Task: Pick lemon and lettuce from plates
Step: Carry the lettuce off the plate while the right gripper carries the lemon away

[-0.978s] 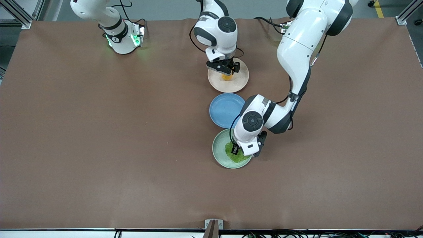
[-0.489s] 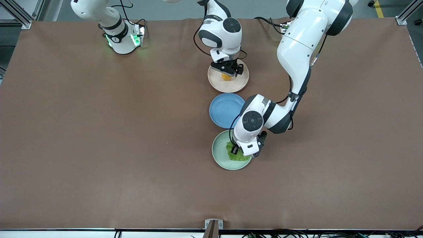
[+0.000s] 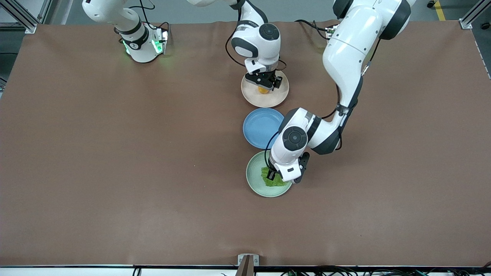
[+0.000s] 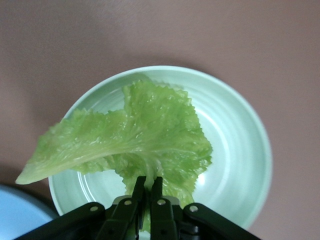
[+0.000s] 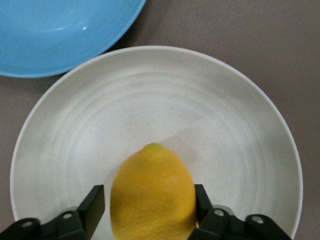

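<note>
The lemon [image 3: 263, 90] lies on the beige-pink plate [image 3: 253, 97]. My right gripper [image 3: 264, 85] is low over it, open, with one finger on each side of the lemon [image 5: 152, 195]; one finger touches it and a thin gap shows at the other [image 5: 97, 200]. My left gripper [image 3: 271, 175] is shut on the frilly part of the lettuce [image 4: 150, 135] and holds the leaf just above the mint green plate [image 3: 254, 180]. One end of the leaf hangs out past the plate's rim [image 4: 240, 125].
An empty blue plate [image 3: 261, 126] sits between the two other plates, close to both. The left arm's elbow [image 3: 326, 134] hangs beside it. The brown table [image 3: 115, 153] spreads wide toward the right arm's end.
My right gripper has come down around the lemon. My left gripper has closed on the lettuce and raised it slightly, so the leaf has bunched and shifted on the green plate.
</note>
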